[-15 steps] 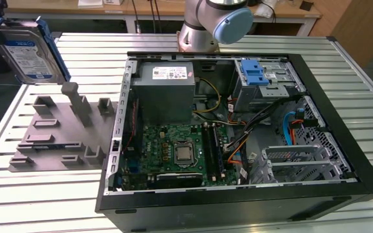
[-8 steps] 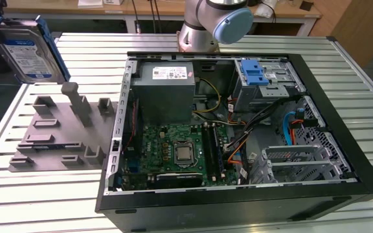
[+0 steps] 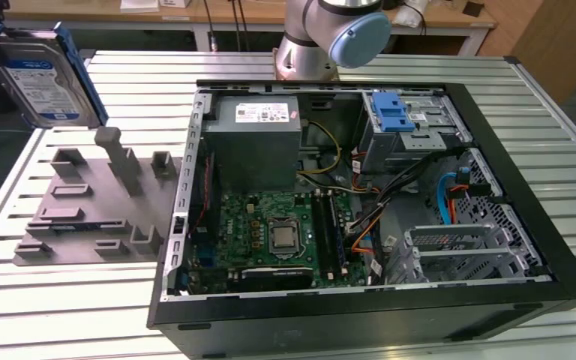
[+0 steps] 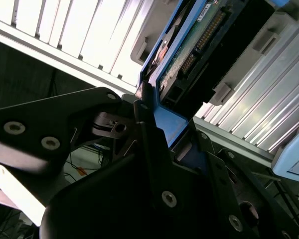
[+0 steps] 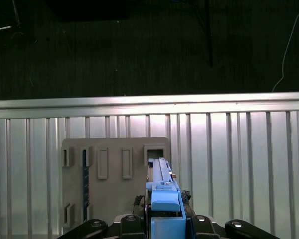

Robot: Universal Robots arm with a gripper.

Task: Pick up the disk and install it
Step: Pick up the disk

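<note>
**Inspector A:** State of the gripper point(image 4: 150, 110) to be recorded.

**Inspector B:** In the second wrist view the black fingers point(image 4: 139, 149) are seen closed tight on the blue bracket at one end of the disk point(image 4: 202, 42). No gap is seen between finger and bracket. The disk is gripped and nothing else is held.

**Inspector A:** Position of the disk?

**Inspector B:** In the exterior view the disk point(image 3: 46, 79) is held in the air at the far left of the scene, on edge, with its white-and-blue label turned toward the camera. It is clear of the slatted metal table point(image 3: 68, 300) and well apart from the open computer case point(image 3: 368, 319). In the first wrist view it is seen edge-on point(image 5: 162, 189), above the grey slotted holder point(image 5: 114, 172), which lies flat on the table.

**Inspector A:** Other items noted?

**Inspector B:** The holder point(image 3: 93, 206) is placed just left of the case. Inside the case, the grey power-supply box point(image 3: 258, 135) is seated at the far side, the green motherboard point(image 3: 273, 232) nearer. A blue latch strip point(image 3: 393, 114) is noted on the drive cage at the far right. The base of the arm point(image 3: 330, 34) is mounted on the table behind the case.
</note>
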